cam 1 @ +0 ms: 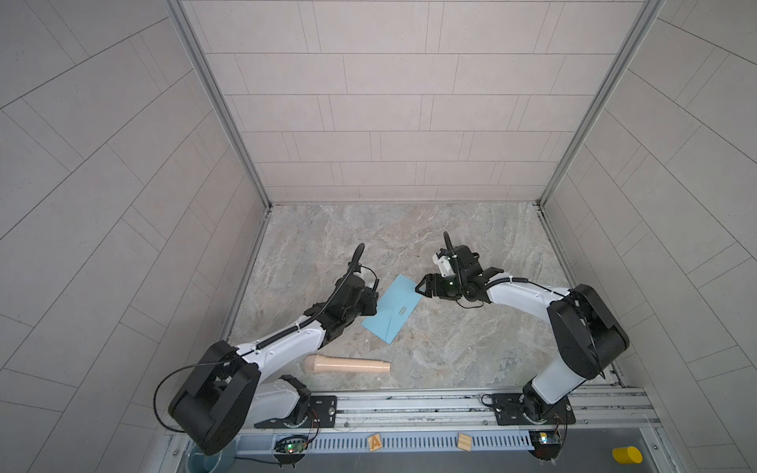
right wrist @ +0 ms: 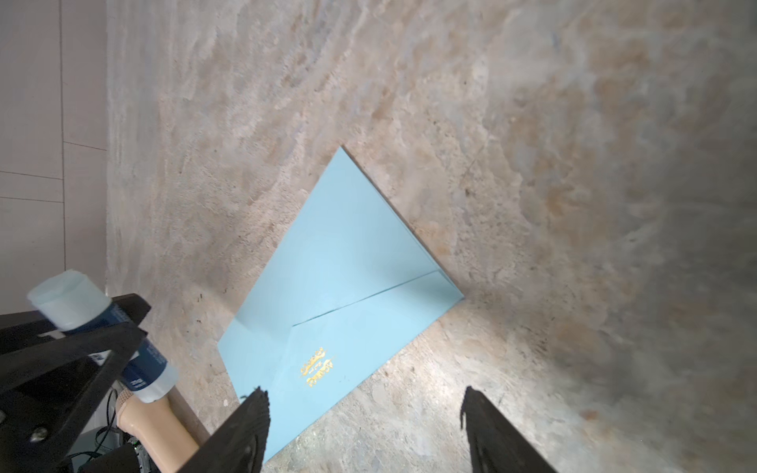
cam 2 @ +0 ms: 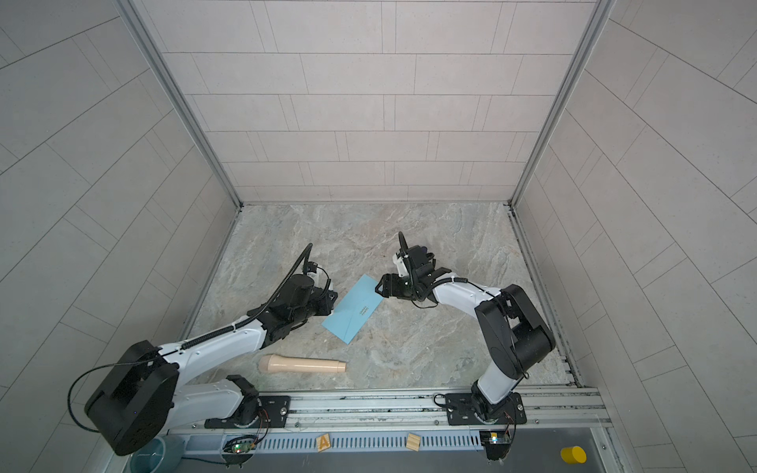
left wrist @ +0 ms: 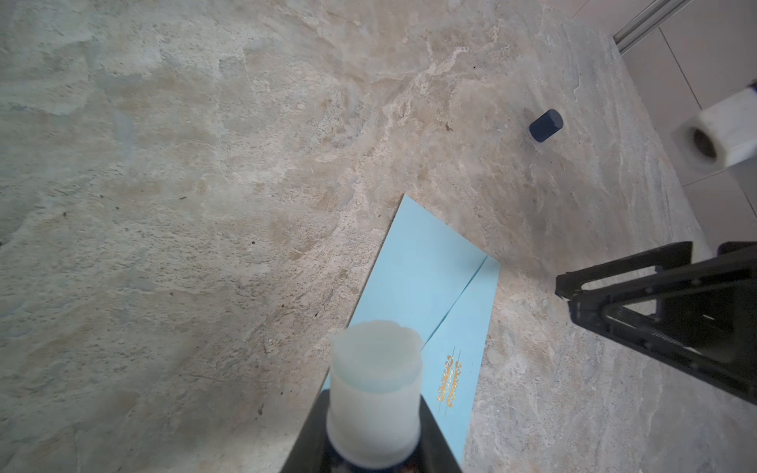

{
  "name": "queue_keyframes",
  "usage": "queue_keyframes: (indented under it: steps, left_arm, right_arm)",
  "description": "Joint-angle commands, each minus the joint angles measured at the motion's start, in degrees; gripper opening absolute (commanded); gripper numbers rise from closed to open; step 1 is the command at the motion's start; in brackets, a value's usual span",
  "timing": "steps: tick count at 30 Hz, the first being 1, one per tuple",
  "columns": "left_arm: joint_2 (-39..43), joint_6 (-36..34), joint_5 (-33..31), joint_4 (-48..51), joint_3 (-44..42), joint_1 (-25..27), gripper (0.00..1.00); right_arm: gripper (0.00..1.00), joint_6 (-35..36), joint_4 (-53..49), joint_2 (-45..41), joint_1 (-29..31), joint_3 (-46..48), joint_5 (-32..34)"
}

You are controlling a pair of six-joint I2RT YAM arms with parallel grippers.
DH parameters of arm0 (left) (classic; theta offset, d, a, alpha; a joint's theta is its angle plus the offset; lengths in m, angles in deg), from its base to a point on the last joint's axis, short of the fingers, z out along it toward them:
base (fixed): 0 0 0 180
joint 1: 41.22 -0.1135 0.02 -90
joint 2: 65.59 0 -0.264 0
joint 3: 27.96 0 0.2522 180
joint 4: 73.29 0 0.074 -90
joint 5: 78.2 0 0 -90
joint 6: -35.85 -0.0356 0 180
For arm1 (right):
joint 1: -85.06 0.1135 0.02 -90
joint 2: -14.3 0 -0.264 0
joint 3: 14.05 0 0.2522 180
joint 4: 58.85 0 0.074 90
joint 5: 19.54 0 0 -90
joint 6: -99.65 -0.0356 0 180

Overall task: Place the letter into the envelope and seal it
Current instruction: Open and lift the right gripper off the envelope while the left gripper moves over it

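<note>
The light blue envelope [cam 1: 393,313] [cam 2: 354,313] lies flat and slanted on the stone table. Its pointed flap with the gold mark [right wrist: 317,366] is folded down over the body [left wrist: 446,295]. The letter is hidden from view. My left gripper [cam 1: 370,301] [left wrist: 373,413] is at the envelope's left edge, shut on a glue stick [left wrist: 375,381] [right wrist: 69,299] with a whitish tip and a dark blue body. My right gripper [cam 1: 422,286] [right wrist: 364,403] hovers open at the envelope's far right corner with nothing between its fingers.
A small dark blue cap [left wrist: 545,125] lies on the table beyond the envelope. Near the front edge lies a beige cylinder [cam 1: 346,364] [cam 2: 301,364]. Two wooden blocks [cam 1: 375,442] and a yellow cylinder [cam 1: 626,454] sit past the front rail. Tiled walls close three sides.
</note>
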Motion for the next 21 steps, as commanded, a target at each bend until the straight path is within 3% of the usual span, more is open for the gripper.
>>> queue_keyframes:
  steps: [1,21]
  left_arm:
    - [0.0,-1.1,-0.8,0.3,1.1,0.3,0.00]
    - [1.2,-1.4,-1.8,0.3,0.5,0.3,0.00]
  right_arm:
    - [0.76,-2.6,3.6,1.9,0.2,-0.3,0.8]
    - [0.76,-7.8,11.0,14.0,0.2,-5.4,-3.7]
